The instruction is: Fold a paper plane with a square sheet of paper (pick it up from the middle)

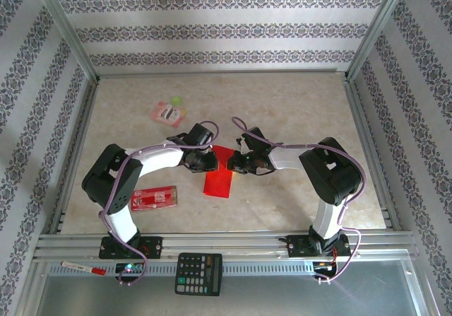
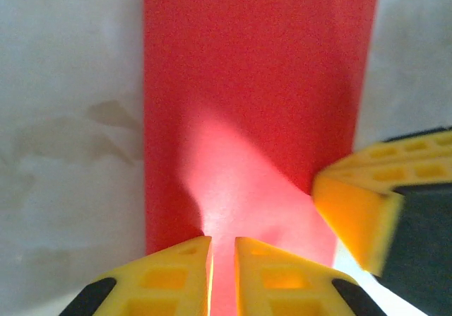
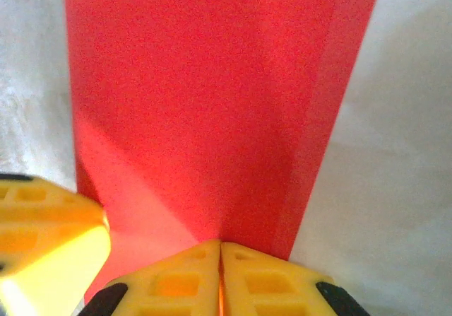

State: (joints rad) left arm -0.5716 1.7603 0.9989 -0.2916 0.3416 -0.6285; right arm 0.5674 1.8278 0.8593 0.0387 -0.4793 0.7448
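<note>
My right gripper (image 3: pixel 221 270) has its yellow fingers pressed together on the middle part of the plain bright red thin square sheet of paper (image 3: pixel 198 97). My left gripper (image 2: pixel 222 266) sits just beside it, all but closed, and is at the same part. The sheet runs away from me over the pale marbled tabletop (image 1: pixel 296 104), doubled into a long strip, its layers slightly offset. I judge this is the centre crease. Next I should square the edges before pressing.

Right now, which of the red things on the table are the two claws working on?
The plain red sheet of paper in the middle, folded over and with no print on it. The red packet to its left has white print and lies untouched.
</note>
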